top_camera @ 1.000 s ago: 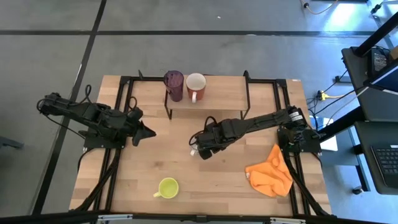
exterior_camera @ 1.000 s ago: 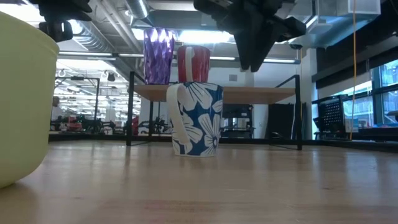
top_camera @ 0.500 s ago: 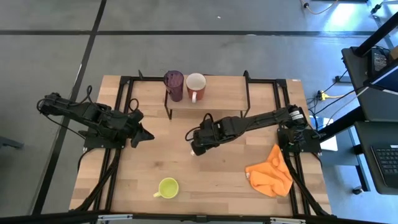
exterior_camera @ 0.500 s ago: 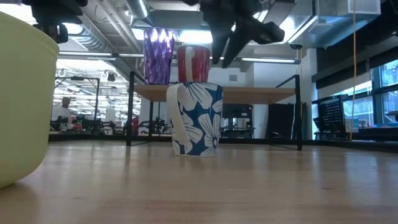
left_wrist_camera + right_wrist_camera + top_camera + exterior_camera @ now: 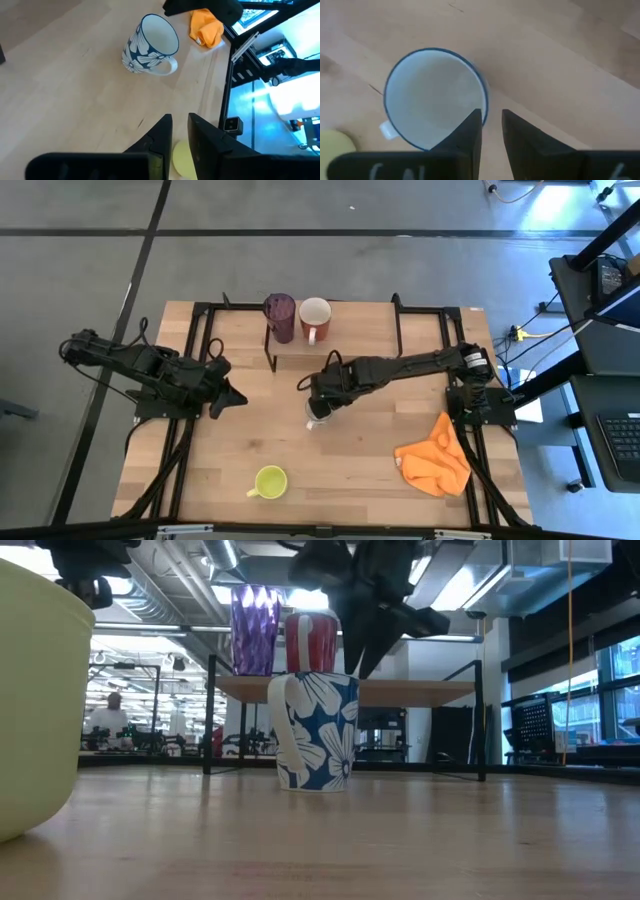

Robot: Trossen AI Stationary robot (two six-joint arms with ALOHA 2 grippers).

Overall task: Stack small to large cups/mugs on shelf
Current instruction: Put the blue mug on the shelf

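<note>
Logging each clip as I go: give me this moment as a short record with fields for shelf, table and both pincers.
shelf: shelf holds purple tumbler and reddish-brown mug, side by side
table: blue floral mug upright mid-table; yellow-green mug near front edge; orange cloth at right
right pincer: above the floral mug's rim, fingers narrowly apart, holding nothing
left pincer: waiting at left, empty

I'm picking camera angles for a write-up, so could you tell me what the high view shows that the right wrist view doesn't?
Only the high view shows the shelf with the purple tumbler and red mug on it, the orange cloth and the waiting left gripper.

Only the right wrist view looks straight down into the flowered mug, showing it empty.

Both show the right gripper above that mug on the table.
</note>
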